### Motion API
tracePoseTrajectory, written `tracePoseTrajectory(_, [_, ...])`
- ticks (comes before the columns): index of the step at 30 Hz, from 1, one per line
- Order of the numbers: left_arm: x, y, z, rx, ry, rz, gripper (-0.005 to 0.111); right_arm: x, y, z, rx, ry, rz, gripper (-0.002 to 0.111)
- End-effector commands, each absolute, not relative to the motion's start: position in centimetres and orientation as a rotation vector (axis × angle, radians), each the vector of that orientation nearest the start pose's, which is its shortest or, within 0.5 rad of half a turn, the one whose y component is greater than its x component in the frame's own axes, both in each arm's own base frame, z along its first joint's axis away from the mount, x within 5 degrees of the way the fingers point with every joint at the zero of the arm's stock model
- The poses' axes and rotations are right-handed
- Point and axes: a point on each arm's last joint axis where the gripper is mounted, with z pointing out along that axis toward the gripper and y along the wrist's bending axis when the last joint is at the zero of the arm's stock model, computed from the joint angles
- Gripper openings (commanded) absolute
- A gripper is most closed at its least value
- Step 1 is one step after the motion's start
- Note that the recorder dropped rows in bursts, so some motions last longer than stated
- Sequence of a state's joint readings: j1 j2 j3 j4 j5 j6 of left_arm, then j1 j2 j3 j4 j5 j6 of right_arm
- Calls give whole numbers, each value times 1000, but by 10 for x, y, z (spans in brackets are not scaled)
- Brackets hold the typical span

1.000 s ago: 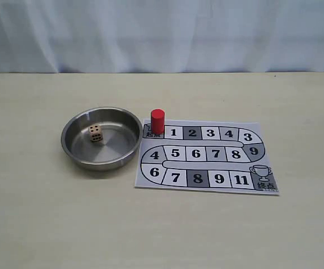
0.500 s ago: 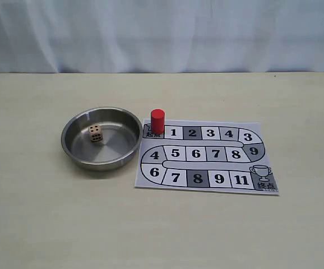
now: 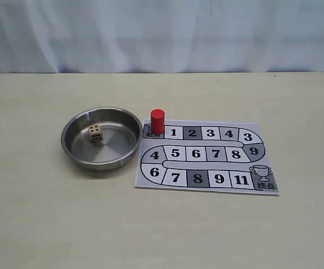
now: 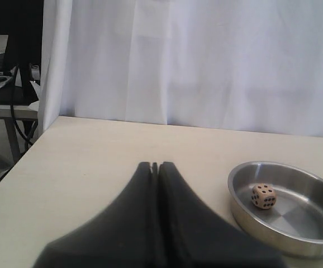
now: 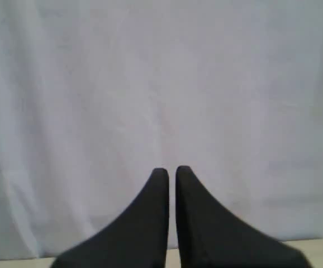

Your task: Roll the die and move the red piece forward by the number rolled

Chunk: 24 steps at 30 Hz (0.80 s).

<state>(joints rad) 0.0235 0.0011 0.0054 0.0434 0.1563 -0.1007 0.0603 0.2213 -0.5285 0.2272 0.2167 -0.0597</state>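
The tan die [image 3: 95, 133] rests inside a round steel bowl [image 3: 71, 147] left of the board; it shows again in the left wrist view as the die [image 4: 263, 196] in the bowl [image 4: 245, 215]. The red piece [image 3: 157, 121] stands upright on the start square at the top left of the printed board [image 3: 207, 179]. Neither arm appears in the exterior view. My left gripper [image 4: 155, 165] is shut and empty, set back from the bowl. Facing the white curtain, my right gripper [image 5: 172, 171] has its fingers almost together with nothing between them.
The board's numbered track winds from the start square to a trophy square [image 3: 263, 176] at its lower right. A white curtain [image 3: 162, 33] hangs behind the table. In the left wrist view a desk with cables [image 4: 5, 92] stands beyond the table's edge.
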Motion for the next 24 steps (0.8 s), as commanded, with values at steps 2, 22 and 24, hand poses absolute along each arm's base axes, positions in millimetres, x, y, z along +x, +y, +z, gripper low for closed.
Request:
tracePoseTrajectory(2, [56, 2, 200, -70, 1624, -20, 0, 72, 10, 383, 26, 1500, 232, 4])
tracePoseTrajectory(22, [56, 2, 200, -70, 1626, -20, 0, 229, 20, 368, -91, 1884, 106, 26])
tracePoseTrajectory(24, [56, 2, 200, -70, 1626, -20, 0, 241, 21, 366, -102, 1940, 115, 35])
